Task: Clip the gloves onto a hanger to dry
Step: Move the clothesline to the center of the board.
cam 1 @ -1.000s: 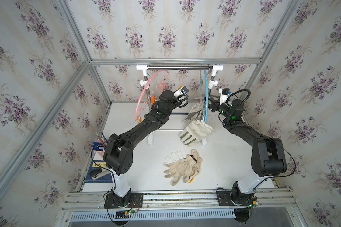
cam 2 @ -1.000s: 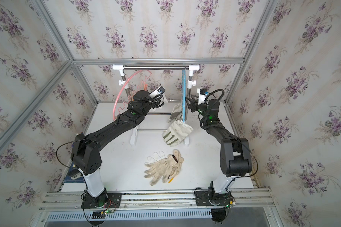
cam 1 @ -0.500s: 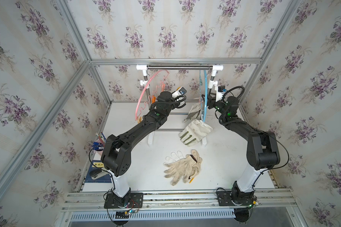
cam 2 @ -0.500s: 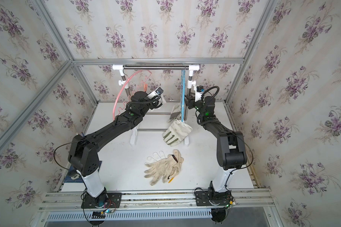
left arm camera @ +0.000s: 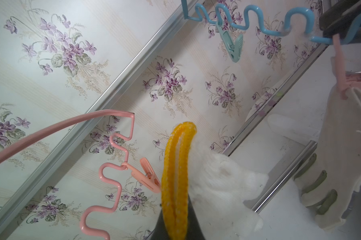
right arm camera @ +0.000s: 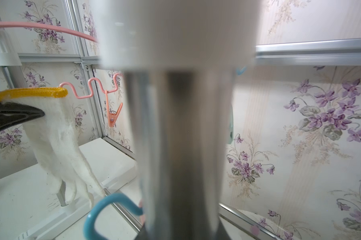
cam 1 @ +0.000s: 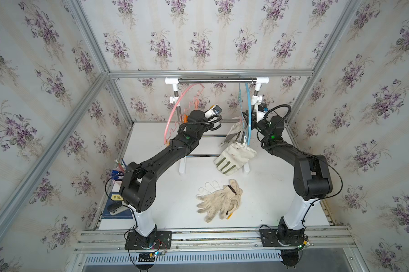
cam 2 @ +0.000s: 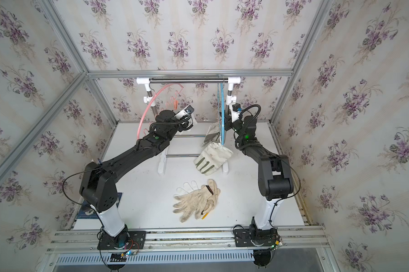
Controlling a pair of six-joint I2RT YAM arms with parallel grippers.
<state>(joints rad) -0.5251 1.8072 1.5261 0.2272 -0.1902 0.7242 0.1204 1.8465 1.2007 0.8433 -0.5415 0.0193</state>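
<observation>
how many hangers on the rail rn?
2. Pink hanger toward the left arm's end of the rail; blue hanger at the right arm's end, a canvas glove clipped on it. None looks hidden.

Two robot arms point(cam 1: 170, 153) are present. There are two hangers: one pink hanger point(left arm camera: 50, 129) and one blue hanger point(cam 1: 248, 110). Two canvas gloves point(cam 1: 234, 157) hang. One white knit glove point(left arm camera: 217, 178) is held up. At least two dirty knit gloves point(cam 1: 220, 202) lie heaped.

The knit glove point(left arm camera: 221, 178) looks fuzzy, the pink hanger point(left arm camera: 131, 124) glossy, the rail point(cam 1: 216, 80) polished metal
</observation>
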